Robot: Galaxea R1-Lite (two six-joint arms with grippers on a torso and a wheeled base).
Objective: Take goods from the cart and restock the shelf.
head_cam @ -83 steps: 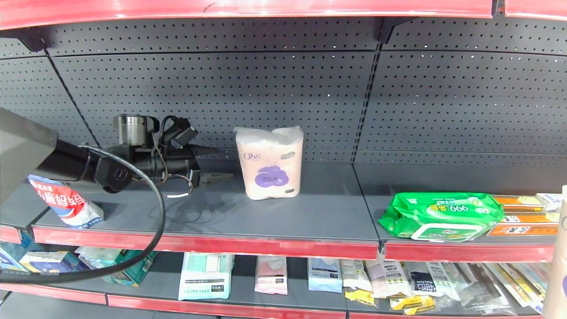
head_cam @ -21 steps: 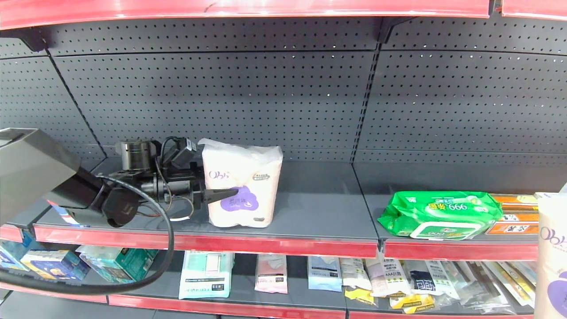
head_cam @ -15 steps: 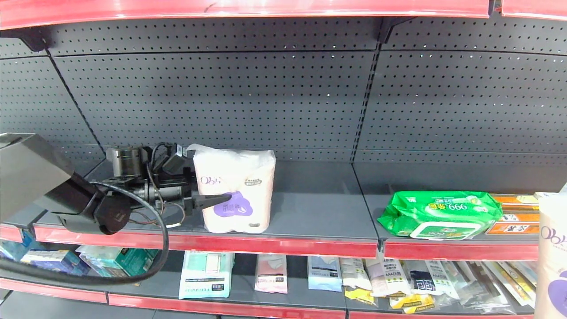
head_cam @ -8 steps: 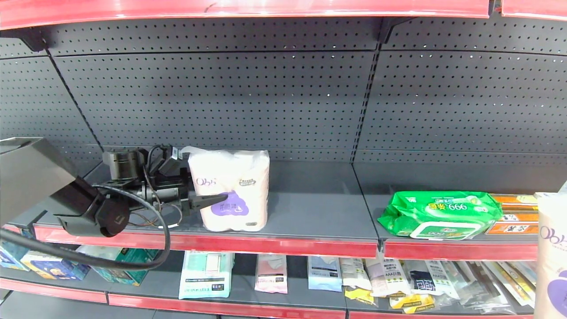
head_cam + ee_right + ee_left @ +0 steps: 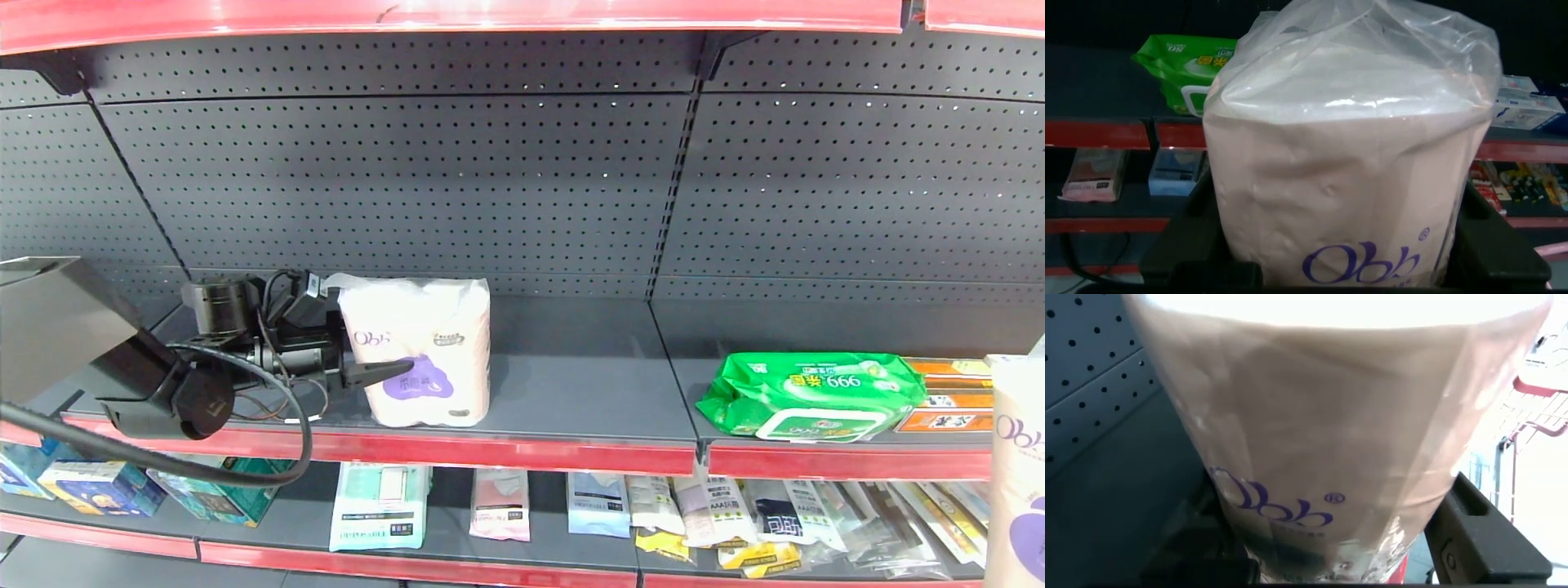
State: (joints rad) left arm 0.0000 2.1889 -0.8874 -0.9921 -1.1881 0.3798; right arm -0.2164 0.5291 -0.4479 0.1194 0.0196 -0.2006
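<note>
Shelving (image 5: 571, 392) stands behind two tissue packs (image 5: 416, 359) (image 5: 1016, 474), seemingly alike.

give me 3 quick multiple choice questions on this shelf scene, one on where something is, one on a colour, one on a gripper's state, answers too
1. Where does the green wipes pack lie?
A. on the shelf, in its right section
B. hanging on the back wall
C. on the floor

2. What colour is the shelf's front strip?
A. blue
B. red
C. yellow

3. The left gripper is:
A. open and empty
B. shut on the wipes pack
C. shut on the paper roll pack

Answers:
1 A: it lies flat, right of the seam in the shelf.
2 B: a red band runs along the front edge.
3 C: a finger presses the pack's front, and the left wrist view has the pack between the fingers.
</note>
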